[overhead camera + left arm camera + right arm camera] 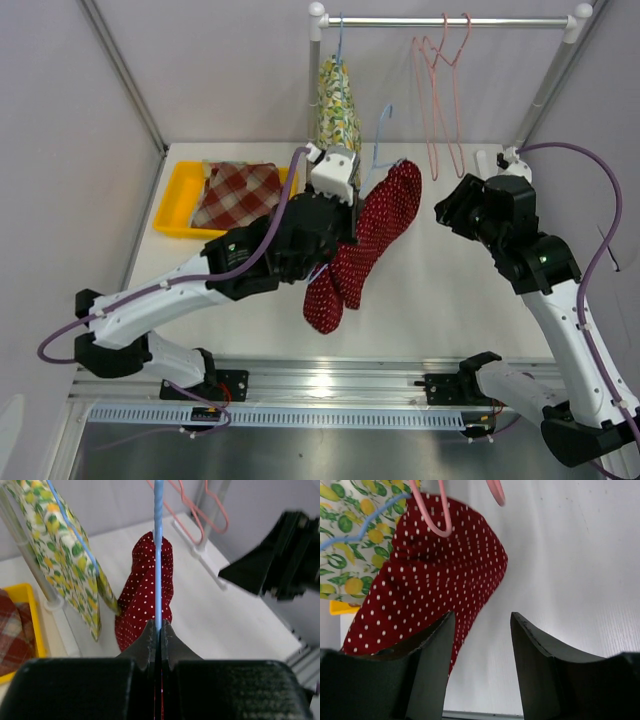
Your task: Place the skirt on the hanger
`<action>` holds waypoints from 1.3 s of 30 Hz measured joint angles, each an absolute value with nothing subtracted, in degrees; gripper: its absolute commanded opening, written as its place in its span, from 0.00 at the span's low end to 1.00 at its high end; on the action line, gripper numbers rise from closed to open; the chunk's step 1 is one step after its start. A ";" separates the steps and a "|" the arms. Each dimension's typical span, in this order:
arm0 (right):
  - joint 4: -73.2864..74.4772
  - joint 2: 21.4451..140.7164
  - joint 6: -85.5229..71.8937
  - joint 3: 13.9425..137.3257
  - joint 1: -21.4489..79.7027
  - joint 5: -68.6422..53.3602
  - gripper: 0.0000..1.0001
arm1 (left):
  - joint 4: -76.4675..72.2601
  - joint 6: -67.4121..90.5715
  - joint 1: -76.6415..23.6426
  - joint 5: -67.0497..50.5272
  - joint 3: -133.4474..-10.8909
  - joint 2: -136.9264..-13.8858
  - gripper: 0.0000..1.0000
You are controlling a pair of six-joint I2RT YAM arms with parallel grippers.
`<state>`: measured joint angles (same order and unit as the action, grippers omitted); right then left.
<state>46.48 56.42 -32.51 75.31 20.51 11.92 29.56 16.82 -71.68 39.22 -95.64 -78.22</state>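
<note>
Red polka-dot skirt (378,232) is hanging over the blue hanger (158,555), above the middle of the surface (450,290). It is running on a slant, its upper end toward the back right and its lower end drooping toward the near edge. Whether the lower end is touching the surface: cannot tell. In the left wrist view the cloth (145,590) is bunching on both sides of the hanger's wire.

Left jaws are pressing closed on the blue wire, and the fingers (147,641) are meeting around it with no gap showing. The hanger's hook is sticking up above the skirt in the top view.

Right jaws are standing apart and gripping nothing. Their fingers (432,647) are hovering just beside the skirt's right edge (430,585), with bare surface showing between them. Contact with the cloth: cannot tell. The right arm (520,245) is reaching in from the right side.

Behind the skirt a lemon-print garment (337,105) is hanging on its own blue hanger from the rail (450,20). Two pink hangers (440,90) are hanging further right on the same rail. At the back left a yellow tray (172,205) is sitting on the surface, and a plaid cloth (238,193) is lying in it.
</note>
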 measured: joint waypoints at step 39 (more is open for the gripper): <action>48.23 59.33 -27.31 85.38 17.72 6.61 0.55 | 31.79 17.74 -52.80 30.46 -120.51 -101.86 0.00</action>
<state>48.23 59.33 -27.31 85.38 17.72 6.61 31.79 17.74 -52.80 30.46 -120.51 -101.86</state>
